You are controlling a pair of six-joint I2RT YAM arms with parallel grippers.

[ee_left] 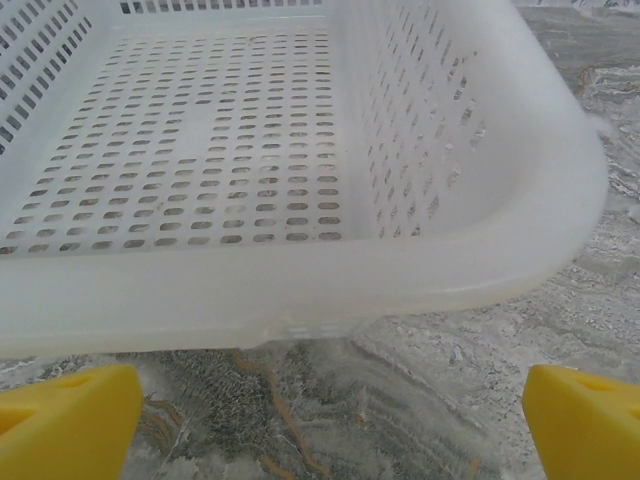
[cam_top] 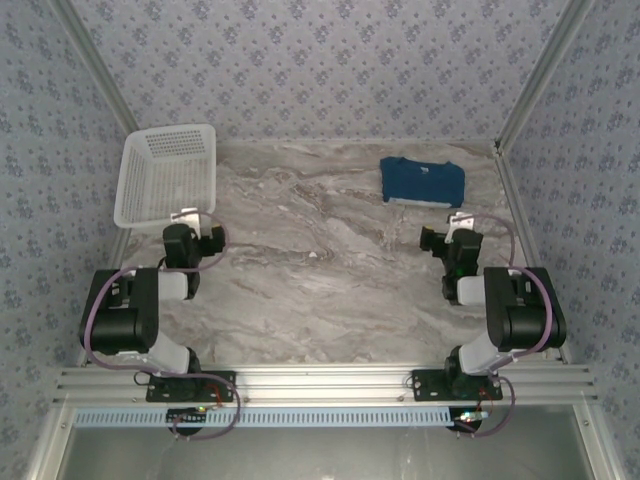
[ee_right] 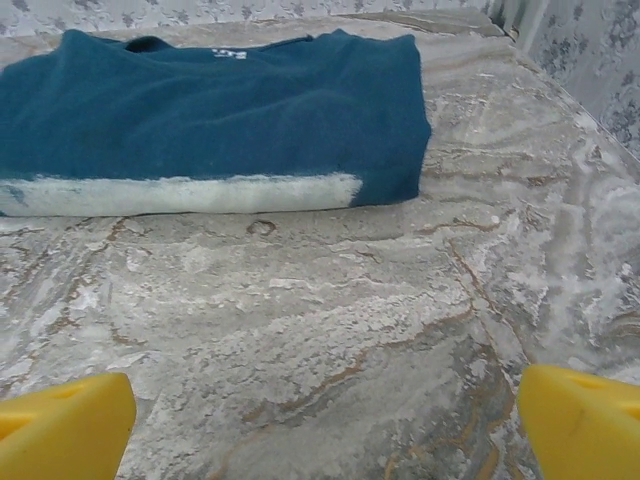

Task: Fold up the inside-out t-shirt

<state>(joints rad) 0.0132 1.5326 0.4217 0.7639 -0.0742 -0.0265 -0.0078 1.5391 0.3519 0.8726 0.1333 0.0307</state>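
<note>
t-shirt (cam_top: 422, 182), long axis left-right, collar (ee_right: 148, 43) perhaps far

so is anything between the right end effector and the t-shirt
Nothing visible. Bare marble table lies between the open right end effector and the t-shirt; the white basket sits far off to the left.

Place: robot lab test cell | Walls: floral wallpaper panels (cam_top: 330, 70) at 9, 12, 3 o'clock, joined by bare aluminium posts (cam_top: 540, 75) | Surface: marble-print tabletop (cam_top: 330, 290) | 6 o'clock: aluminium rail (cam_top: 320, 383) with left arm base (cam_top: 190, 385) and right arm base (cam_top: 452, 383) bolted on, cables (cam_top: 86, 330) exposed
</note>
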